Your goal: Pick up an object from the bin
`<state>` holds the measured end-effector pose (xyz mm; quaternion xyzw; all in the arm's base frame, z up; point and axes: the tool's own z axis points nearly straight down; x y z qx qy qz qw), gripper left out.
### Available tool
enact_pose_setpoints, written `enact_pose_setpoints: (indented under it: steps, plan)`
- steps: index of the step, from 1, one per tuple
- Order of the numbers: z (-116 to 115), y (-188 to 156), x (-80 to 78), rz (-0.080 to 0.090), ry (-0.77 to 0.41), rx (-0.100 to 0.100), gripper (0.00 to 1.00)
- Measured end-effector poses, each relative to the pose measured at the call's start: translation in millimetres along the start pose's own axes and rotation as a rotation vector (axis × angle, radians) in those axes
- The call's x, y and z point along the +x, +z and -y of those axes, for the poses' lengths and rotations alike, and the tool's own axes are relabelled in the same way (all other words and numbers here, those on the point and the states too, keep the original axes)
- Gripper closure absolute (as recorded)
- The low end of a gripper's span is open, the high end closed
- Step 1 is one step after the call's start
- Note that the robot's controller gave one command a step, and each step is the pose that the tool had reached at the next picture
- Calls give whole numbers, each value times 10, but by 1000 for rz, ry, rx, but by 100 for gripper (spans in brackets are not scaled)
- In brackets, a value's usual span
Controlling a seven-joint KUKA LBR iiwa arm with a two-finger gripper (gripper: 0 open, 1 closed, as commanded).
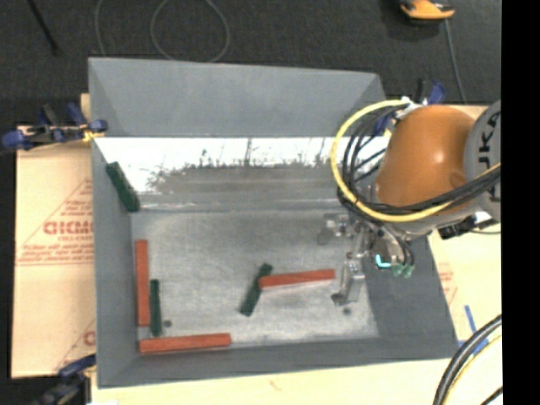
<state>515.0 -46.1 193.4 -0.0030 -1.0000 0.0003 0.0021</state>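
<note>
My gripper [348, 287] hangs low at the right side of the bin floor, its metal fingers pointing down just right of an orange-red stick [295, 280]. That stick lies flat, running left to right, and its right end comes close to the fingers. A short dark green stick [254, 290] lies slanted at the orange stick's left end, touching it. I see nothing between the fingers.
Along the left wall lie an upright orange-red stick [142, 282] and a dark green stick [155, 307] beside it. Another orange-red stick [185, 342] lies along the front wall. A dark green stick [122, 186] leans in the far left corner.
</note>
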Motion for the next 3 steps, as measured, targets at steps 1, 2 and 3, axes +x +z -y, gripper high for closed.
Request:
enact_pose_setpoints:
  steps: [1, 2, 3]
  plan:
    - [-166, 1230, -133, 8, -66, 1, 0]
    - [-167, 1228, -136, 8, -69, 1, 100]
    - [-410, -117, 15, 15, -108, 1, 100]
